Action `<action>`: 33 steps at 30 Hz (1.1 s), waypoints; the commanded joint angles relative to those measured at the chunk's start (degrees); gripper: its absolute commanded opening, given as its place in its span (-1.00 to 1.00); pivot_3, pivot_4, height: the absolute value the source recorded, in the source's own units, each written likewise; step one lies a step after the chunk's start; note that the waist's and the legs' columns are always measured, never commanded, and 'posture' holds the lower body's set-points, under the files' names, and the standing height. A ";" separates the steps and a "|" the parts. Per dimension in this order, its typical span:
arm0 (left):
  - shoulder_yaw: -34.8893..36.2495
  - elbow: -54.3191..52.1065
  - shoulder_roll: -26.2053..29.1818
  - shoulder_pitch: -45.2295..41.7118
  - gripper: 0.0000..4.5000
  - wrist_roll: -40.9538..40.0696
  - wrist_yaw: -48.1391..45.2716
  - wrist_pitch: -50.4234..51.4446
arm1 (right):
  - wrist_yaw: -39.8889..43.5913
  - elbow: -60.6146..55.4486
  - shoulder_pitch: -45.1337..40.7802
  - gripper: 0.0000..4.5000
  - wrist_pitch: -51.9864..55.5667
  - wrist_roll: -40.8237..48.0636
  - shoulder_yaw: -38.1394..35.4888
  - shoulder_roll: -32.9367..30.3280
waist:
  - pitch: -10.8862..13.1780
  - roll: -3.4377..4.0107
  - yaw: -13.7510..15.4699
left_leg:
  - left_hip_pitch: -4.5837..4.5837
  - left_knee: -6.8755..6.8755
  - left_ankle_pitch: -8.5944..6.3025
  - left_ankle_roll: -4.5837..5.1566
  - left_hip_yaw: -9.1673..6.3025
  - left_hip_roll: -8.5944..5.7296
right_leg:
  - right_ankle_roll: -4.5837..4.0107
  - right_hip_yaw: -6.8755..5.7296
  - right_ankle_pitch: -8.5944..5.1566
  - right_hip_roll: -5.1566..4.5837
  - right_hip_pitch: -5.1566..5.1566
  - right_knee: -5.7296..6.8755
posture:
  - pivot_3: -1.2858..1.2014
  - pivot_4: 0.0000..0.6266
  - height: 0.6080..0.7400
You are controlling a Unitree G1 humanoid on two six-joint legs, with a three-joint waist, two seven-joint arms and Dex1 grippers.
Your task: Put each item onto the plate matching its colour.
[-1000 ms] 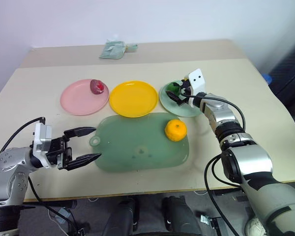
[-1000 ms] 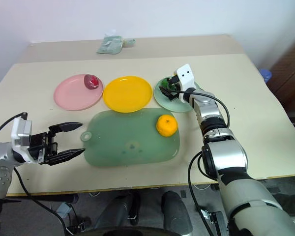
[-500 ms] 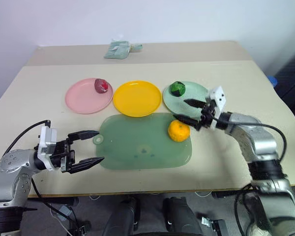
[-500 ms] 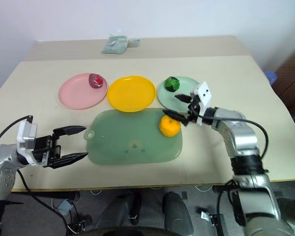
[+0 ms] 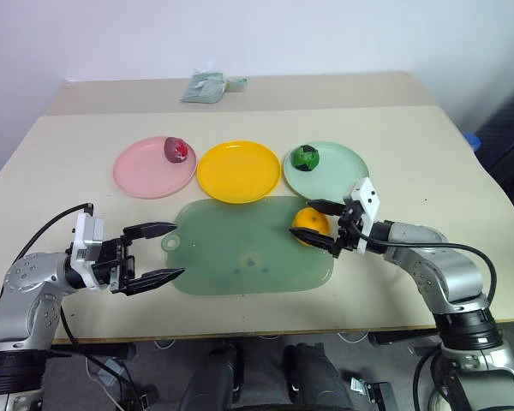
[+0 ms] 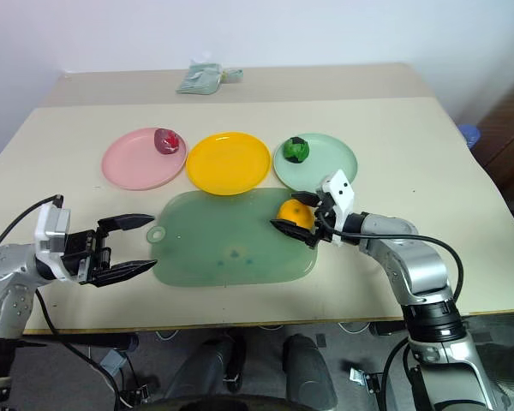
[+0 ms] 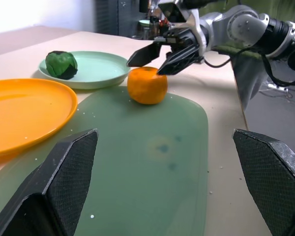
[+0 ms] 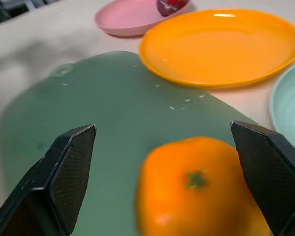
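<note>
Plates sit in a row across the bench [image 5: 463,171]: pink plate [image 5: 141,175] on the robot's left, yellow plate [image 5: 238,171] in the middle, mint plate [image 5: 338,167] on the right. Red fruit [image 5: 175,149] rests on the pink plate near its far right rim. Green fruit [image 5: 306,157] lies on the mint plate, toward its left side. Nothing lies on the yellow plate.

Nearer the robot, just in front of the plates, lies a translucent green board [image 5: 240,253]. Orange fruit [image 5: 310,225] stands on the board's far right corner, close to the mint plate's near rim.

Right end effector [image 5: 321,229] sits low over that corner with its jaws wide, one finger to each side of the orange fruit; whether either finger touches it cannot be told. In the right wrist view the orange fruit [image 8: 196,191] lies between the two fingers, stem end up.

Left end effector [image 5: 164,253] hangs at the board's left end, beside its small handle hole, jaws wide and empty, pointing to the right across the board.

At the bench's far edge lies a crumpled pale green bag [image 5: 206,86], well apart from everything else.
</note>
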 commanded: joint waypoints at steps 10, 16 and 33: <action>2.27 -4.32 0.43 2.66 1.00 -1.43 2.53 1.00 | -0.78 2.56 -1.97 0.38 -5.01 -3.38 1.17 2.08 | 0.00 0.00 -0.01 | 0.00 0.00 0.01 0.03 0.00 0.00 | 0.01 -0.01 0.01 0.00 -0.01 0.00 | 0.03 -0.52 1.00; 2.42 -5.13 0.01 3.15 1.00 -1.98 3.99 1.37 | -4.20 1.89 -7.71 0.38 -5.79 -3.08 0.97 6.84 | 0.01 0.01 -0.22 | 0.00 0.01 -0.01 -0.02 0.00 0.01 | 0.00 -0.01 0.01 0.01 -0.03 0.04 | 0.03 -0.52 1.00; 2.78 -12.19 -6.16 5.63 1.00 3.94 22.23 0.31 | -19.69 70.70 -42.74 0.38 -41.46 -20.63 3.65 32.01 | 0.00 -0.03 -1.42 | 0.03 -0.20 0.21 -0.20 -0.01 0.00 | 0.09 -0.06 0.21 0.16 -0.50 0.30 | 0.03 -0.52 1.00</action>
